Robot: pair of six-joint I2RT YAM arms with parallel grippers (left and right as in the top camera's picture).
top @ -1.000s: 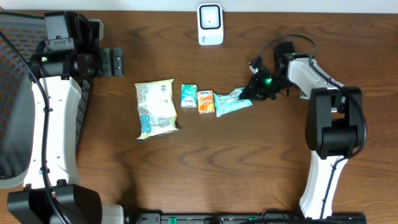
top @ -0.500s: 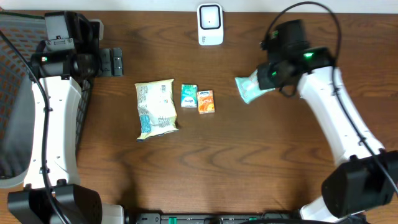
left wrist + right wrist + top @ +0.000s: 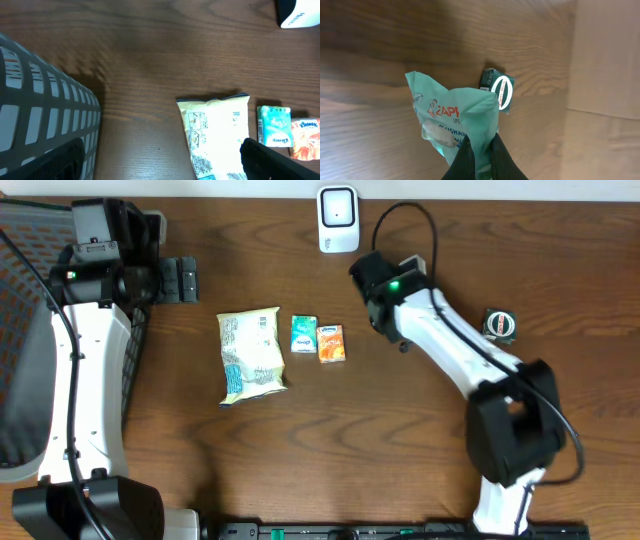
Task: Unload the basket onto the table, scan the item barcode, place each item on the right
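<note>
Your teal pouch (image 3: 451, 117) is in the right gripper (image 3: 479, 152), whose jaws are pressed together on the pouch's crumpled lower end. The printed face, with red lettering, is turned toward the wrist camera. You won't find the pouch from overhead, because the right arm (image 3: 440, 340) covers it. That arm reaches across the table (image 3: 400, 460), and its wrist sits just below and to the right of the white scanner (image 3: 338, 220) at the far edge.

Past the pouch in the right wrist view, a small dark object with a green-and-white ring (image 3: 499, 89) lies on the wood.

Further out, three more items lie in a row mid-table: an orange pack (image 3: 331, 343), touching or nearly touching a teal pack (image 3: 304, 336), and then a cream snack bag (image 3: 250, 355) just beside them.

Your left gripper (image 3: 157, 150) is well apart from all this, near the grey mesh basket (image 3: 40, 100). Its jaws are spread wide and hold nothing, and the snack bag shows between its dark fingers (image 3: 280, 160).
</note>
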